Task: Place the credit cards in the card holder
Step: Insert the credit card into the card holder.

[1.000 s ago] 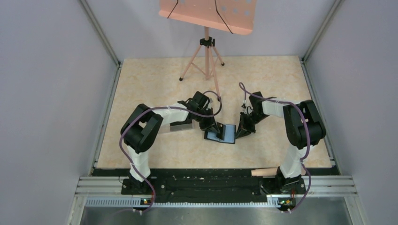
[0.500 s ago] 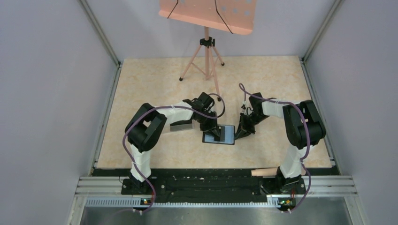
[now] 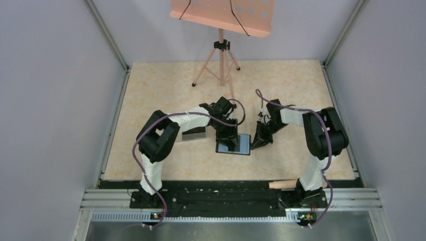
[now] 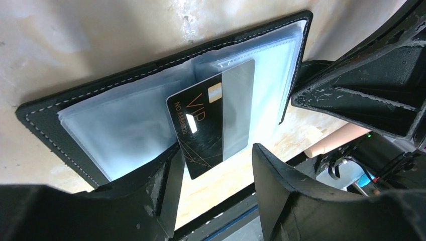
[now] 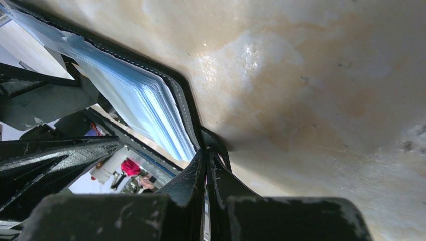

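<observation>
The card holder (image 3: 242, 145) lies open on the table, black with bluish clear pockets (image 4: 125, 125). A black credit card (image 4: 213, 120) with gold "VIP" print sits partly inside a pocket, its free end sticking out over the holder's left half. My left gripper (image 4: 215, 155) hovers over that end, open; the card's corner lies near the left finger (image 4: 168, 186) and neither finger presses it. My right gripper (image 5: 206, 159) is shut on the holder's right edge by the snap tab (image 5: 215, 143), pinning it. From above, both grippers (image 3: 228, 136) (image 3: 256, 141) flank the holder.
A clear plastic box (image 3: 194, 134) sits under my left forearm. A pink music stand on a tripod (image 3: 221, 55) stands at the back. A wooden dowel (image 3: 283, 184) lies at the table's near edge by the right base. Grey walls enclose the table.
My left gripper has opened and let go of the card, which stays in the pocket. The left arm has shifted slightly right over the holder. The right arm has not moved.
</observation>
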You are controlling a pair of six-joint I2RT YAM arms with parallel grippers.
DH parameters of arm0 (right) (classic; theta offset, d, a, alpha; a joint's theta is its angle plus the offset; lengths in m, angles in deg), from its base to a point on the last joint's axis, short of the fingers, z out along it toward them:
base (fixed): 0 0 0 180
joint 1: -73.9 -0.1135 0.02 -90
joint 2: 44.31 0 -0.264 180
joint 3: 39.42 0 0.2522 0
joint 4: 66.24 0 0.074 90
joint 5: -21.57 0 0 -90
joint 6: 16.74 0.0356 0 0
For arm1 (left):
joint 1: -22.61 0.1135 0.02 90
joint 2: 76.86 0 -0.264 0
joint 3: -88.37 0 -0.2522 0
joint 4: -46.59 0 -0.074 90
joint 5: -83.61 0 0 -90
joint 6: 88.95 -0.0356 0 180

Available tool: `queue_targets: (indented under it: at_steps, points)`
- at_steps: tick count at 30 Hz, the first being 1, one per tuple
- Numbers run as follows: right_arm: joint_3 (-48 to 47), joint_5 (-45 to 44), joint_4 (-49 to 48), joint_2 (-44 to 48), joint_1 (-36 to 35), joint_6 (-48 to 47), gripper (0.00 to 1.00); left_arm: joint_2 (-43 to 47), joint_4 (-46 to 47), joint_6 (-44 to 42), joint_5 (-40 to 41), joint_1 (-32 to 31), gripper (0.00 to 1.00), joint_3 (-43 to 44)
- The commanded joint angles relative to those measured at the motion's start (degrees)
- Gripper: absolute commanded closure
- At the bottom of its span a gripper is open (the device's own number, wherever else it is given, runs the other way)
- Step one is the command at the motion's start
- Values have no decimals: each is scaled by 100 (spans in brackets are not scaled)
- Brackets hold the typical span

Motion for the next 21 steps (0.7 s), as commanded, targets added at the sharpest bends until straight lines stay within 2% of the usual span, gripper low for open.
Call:
queue_targets:
  at_steps: [1, 9, 21]
  points:
    - [81, -196, -122, 63, -27, -59, 100, -288, -241, -326, 79, -13, 42, 343]
    - [6, -143, -126, -2, -33, -73, 100, -597, -318, -422, -340, -197, 43, 876]
    - [-188, 99, -185, -83, -39, -35, 100, -500, 115, -115, -1069, -257, 44, 873]
